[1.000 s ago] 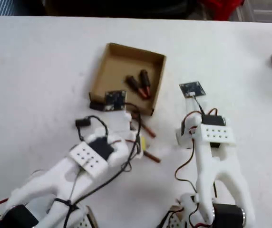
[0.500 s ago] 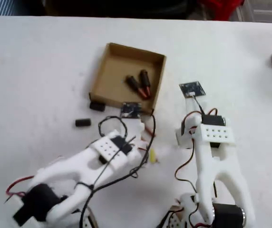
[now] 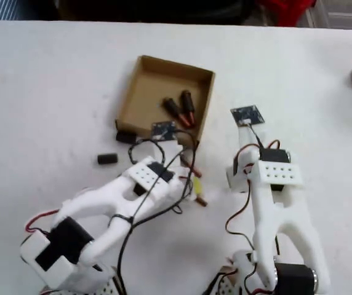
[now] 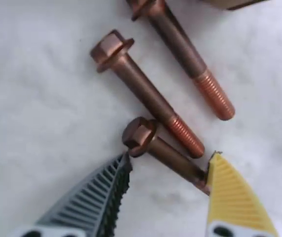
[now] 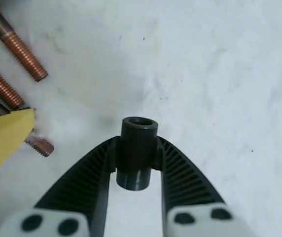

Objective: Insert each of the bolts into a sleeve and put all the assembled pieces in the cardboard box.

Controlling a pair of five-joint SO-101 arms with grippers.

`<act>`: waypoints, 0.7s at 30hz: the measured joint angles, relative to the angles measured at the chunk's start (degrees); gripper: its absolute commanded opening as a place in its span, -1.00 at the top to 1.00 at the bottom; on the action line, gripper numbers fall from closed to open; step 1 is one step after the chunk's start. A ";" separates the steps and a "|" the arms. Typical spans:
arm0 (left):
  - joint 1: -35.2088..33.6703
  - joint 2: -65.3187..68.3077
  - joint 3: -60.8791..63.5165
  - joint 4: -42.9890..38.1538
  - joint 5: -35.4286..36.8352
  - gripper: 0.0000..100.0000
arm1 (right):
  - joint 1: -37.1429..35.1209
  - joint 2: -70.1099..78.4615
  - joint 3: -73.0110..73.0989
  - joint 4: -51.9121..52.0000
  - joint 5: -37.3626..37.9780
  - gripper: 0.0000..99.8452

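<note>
Left wrist view has the left gripper point(image 4: 169, 161) spread around a bolt point(image 4: 157, 146); the right gripper point(image 5: 137, 144) clamps a sleeve point(image 5: 137, 160).

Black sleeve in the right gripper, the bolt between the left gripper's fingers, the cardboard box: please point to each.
black sleeve point(image 5: 137, 153): right wrist view, its side wall.
bolt point(image 4: 173, 159): left wrist view, middle of its shank.
cardboard box point(image 3: 148, 98): high view, bare floor.

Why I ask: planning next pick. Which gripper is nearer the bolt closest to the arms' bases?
Left. The left gripper straddles that bolt; the right gripper, holding a sleeve, sits off its threaded end.
</note>
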 measured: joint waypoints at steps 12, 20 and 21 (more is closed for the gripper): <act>-0.09 1.41 -2.11 1.05 -4.92 0.85 | -0.70 0.00 0.00 0.00 0.00 0.97; -0.35 1.23 -4.13 7.82 -10.99 0.84 | -0.70 0.00 0.00 0.00 0.00 0.97; -0.53 0.70 -3.87 8.35 -11.43 0.84 | -0.70 0.00 0.00 0.00 0.00 0.97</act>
